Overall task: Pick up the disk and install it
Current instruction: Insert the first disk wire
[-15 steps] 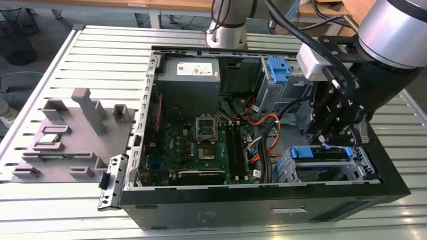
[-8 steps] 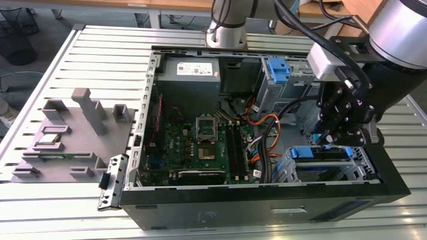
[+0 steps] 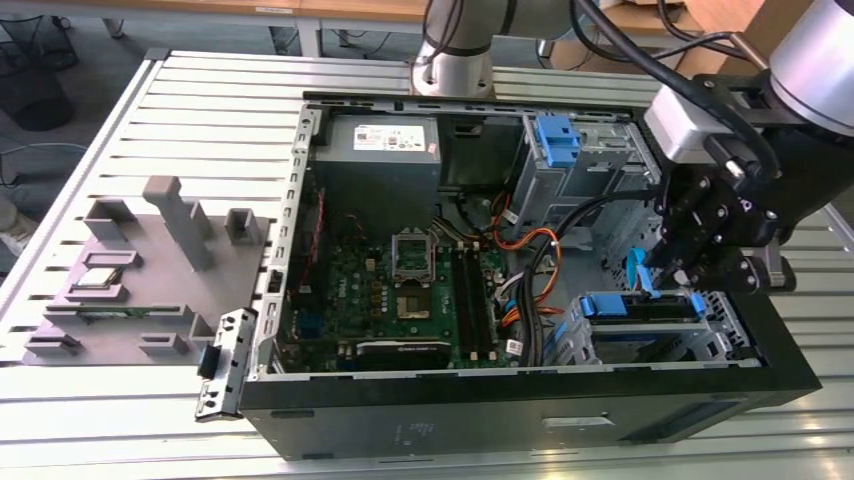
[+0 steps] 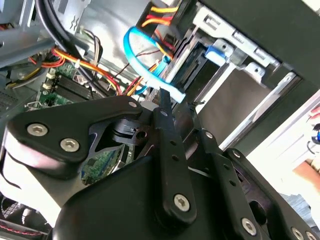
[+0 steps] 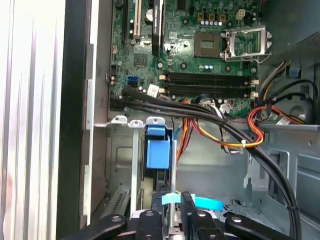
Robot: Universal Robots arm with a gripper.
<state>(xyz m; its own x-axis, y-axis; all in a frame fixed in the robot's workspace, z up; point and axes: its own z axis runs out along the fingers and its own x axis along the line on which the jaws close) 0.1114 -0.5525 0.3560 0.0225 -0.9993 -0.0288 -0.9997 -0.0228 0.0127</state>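
The disk (image 3: 643, 305) sits in the drive cage (image 3: 727, 330) at the lower corner of the open computer case, on the exterior view's right, with its blue carrier facing up. In both wrist views its blue plastic end (image 5: 157, 150) (image 4: 217, 50) shows between the cage's metal walls, and a dark slab runs back from it toward the gripper. My gripper (image 3: 683, 285) (image 5: 171, 196) (image 4: 177, 102) hangs just above the cage, at the end of the disk away from the blue tab. A light-blue flat cable (image 5: 200, 202) crosses right at its tip.
The green motherboard (image 3: 414, 280) covers part of the case floor. A grey power-supply box (image 3: 380, 140) sits at the far corner. A blue caddy (image 3: 554, 140) stands in the upper bay. Black and orange cables (image 5: 220, 120) run beside the cage. A grey fixture (image 3: 134, 260) lies outside the case, on the exterior view's left.
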